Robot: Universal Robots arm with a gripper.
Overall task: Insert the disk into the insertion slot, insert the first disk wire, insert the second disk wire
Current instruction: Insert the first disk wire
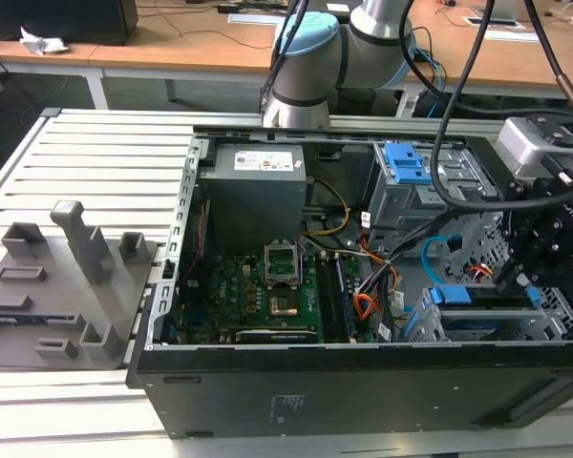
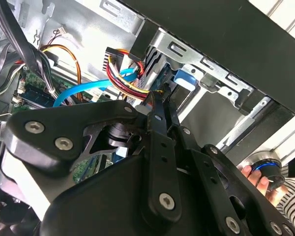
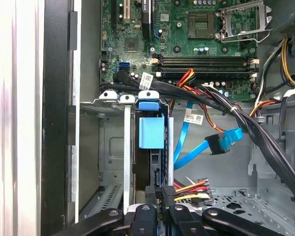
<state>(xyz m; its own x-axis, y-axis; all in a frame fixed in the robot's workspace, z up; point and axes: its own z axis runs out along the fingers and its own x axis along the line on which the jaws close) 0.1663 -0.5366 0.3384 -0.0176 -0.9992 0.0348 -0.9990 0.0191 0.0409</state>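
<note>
The disk, in its bright blue carrier (image 3: pixel 151 132), sits inside the insertion slot (image 3: pixel 113 147), a silver cage at the case's corner; the exterior view shows the disk (image 1: pixel 468 303) at its right. My gripper (image 3: pixel 162 196) is shut on the black plug of the first disk wire (image 3: pixel 191 188), a red, yellow and black bundle, right at the disk's rear end. In the second wrist view the gripper (image 2: pixel 160 101) pinches the same bundle (image 2: pixel 130 81). The second disk wire (image 3: pixel 196 150), flat and light blue, hangs loose beside the disk with its plug free.
The motherboard (image 3: pixel 206 44) and thick black cable bundles (image 3: pixel 246 123) lie close to the disk. A taller grey cage with a blue latch (image 1: pixel 406 162) stands behind. A person's hand (image 2: pixel 258 177) is outside the case. Grey fixtures (image 1: pixel 67 277) rest at the exterior view's left.
</note>
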